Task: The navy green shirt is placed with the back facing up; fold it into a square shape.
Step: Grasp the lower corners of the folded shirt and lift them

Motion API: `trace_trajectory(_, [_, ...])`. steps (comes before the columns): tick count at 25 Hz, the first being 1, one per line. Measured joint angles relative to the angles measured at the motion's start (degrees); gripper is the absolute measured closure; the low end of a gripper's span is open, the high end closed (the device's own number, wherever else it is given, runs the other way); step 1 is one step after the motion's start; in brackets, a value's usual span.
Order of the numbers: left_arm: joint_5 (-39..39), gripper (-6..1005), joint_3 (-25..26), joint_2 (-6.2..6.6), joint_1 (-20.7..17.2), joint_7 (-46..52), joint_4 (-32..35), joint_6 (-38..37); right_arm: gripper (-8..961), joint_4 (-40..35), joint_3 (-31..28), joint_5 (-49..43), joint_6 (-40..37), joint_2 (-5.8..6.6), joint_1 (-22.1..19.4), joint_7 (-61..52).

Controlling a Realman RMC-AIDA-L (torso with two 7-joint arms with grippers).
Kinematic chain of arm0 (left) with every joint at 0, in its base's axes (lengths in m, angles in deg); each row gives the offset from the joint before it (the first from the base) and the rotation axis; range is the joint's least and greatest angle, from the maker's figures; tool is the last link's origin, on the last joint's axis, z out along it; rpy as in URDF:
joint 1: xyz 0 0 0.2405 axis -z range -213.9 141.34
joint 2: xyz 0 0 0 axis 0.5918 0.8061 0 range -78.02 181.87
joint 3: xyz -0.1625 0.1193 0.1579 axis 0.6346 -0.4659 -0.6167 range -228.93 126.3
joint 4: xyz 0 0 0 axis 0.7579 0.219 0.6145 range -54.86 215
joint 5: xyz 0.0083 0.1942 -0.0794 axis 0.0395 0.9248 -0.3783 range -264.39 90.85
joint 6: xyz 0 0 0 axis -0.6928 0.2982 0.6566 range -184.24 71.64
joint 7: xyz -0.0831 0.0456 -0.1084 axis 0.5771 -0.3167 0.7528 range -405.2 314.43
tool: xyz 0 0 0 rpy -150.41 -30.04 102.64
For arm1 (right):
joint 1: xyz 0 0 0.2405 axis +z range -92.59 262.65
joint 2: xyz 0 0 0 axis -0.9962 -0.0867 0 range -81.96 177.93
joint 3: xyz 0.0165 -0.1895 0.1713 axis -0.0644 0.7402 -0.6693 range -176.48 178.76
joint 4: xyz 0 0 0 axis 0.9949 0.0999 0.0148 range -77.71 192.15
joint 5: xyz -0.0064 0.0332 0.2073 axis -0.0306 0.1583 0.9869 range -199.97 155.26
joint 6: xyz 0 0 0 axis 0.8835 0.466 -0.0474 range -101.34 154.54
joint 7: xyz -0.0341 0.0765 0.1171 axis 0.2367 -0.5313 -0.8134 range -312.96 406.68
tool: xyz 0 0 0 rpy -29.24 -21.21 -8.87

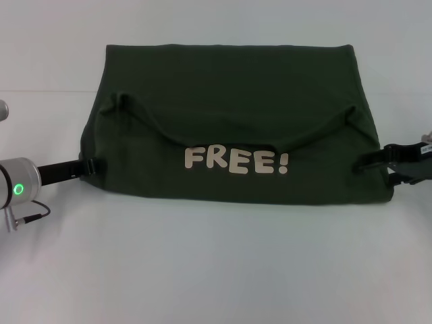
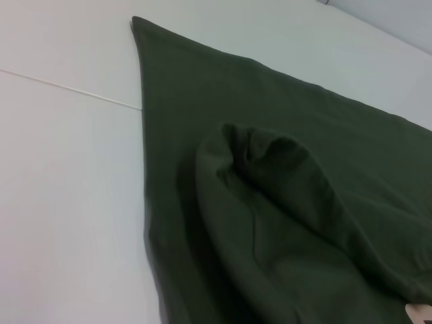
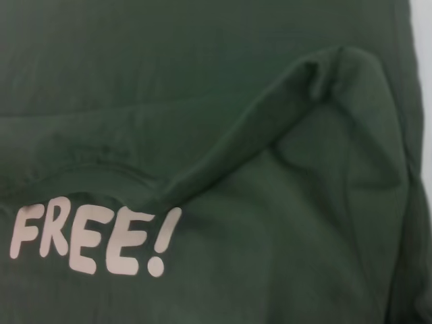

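Note:
The navy green shirt (image 1: 229, 88) lies spread wide across the white table, far bigger than either gripper. Its near part is folded back over the rest, so the cream "FREE!" lettering (image 1: 236, 160) faces up below a curved fold edge. My left gripper (image 1: 94, 166) is at the shirt's left edge, low and near the front corner. On the opposite side, my right gripper (image 1: 368, 160) touches the right edge at about the same height. The left wrist view shows the shirt (image 2: 283, 202) and its folded layer. The right wrist view shows the shirt's lettering (image 3: 94, 236) and the fold ridge.
The white table (image 1: 216, 270) carries the shirt. A seam line in the tabletop (image 2: 67, 88) runs up to the shirt's left edge. A thin cable (image 1: 30, 216) hangs by my left arm's silver wrist (image 1: 20, 185).

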Motion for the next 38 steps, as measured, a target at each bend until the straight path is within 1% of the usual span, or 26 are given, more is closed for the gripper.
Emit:
trace_trajectory(1, [0.0,957,0.0,0.00,0.0,0.0,0.0,0.0,28,0.0,0.1,0.0,0.6,-0.30,0.1,0.4])
trace_trajectory(3, [0.0,958,0.0,-0.01,0.1,0.0,0.0,0.0,28,0.0,0.2,0.0,0.9,-0.38,0.2,0.5])
trace_trajectory(17, [-0.1,958,0.0,-0.09,0.4,0.1,0.0,0.1,29,1.4,0.9,-0.2,3.2,-0.50,-0.3,0.5])
trace_trajectory(28, [-0.2,958,0.1,-0.10,0.6,0.1,0.0,0.3,31,2.1,2.0,-0.1,5.6,-2.11,-0.1,0.6])
trace_trajectory(36, [-0.3,958,0.3,-0.04,0.5,-0.1,0.0,0.2,39,1.3,3.1,-0.2,5.4,-2.56,-0.3,0.9])
trace_trajectory(38, [-0.3,958,0.4,-0.03,0.4,-0.2,0.0,0.2,89,1.0,3.3,-0.2,5.4,-2.63,-0.5,1.0])
